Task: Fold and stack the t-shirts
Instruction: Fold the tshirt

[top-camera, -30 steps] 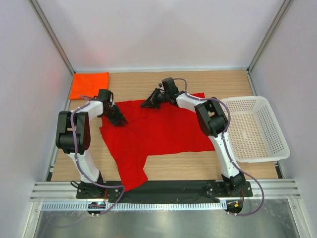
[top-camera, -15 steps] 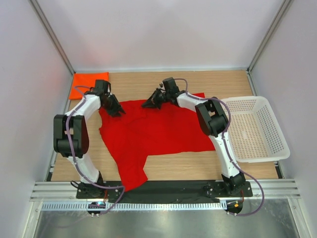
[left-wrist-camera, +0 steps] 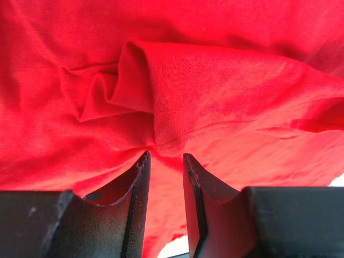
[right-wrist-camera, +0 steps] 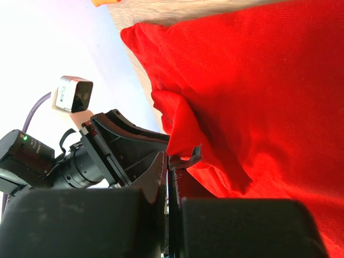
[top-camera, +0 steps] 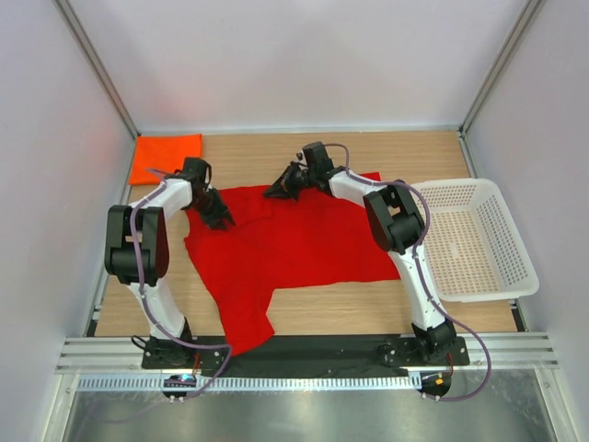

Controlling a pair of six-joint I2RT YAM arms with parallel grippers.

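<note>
Light, limp red t-shirt, probably best taken by its hems.
The right hand clenches a fold at upper centre; at the left edge, the left hand may or may not be gripping.

The wooden table bears a spread red t-shirt, a folded orange t-shirt and a white basket.

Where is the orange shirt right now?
In the top view, the folded orange t-shirt lies in the far left corner of the table, just beyond the left gripper and the spread red t-shirt.
</note>
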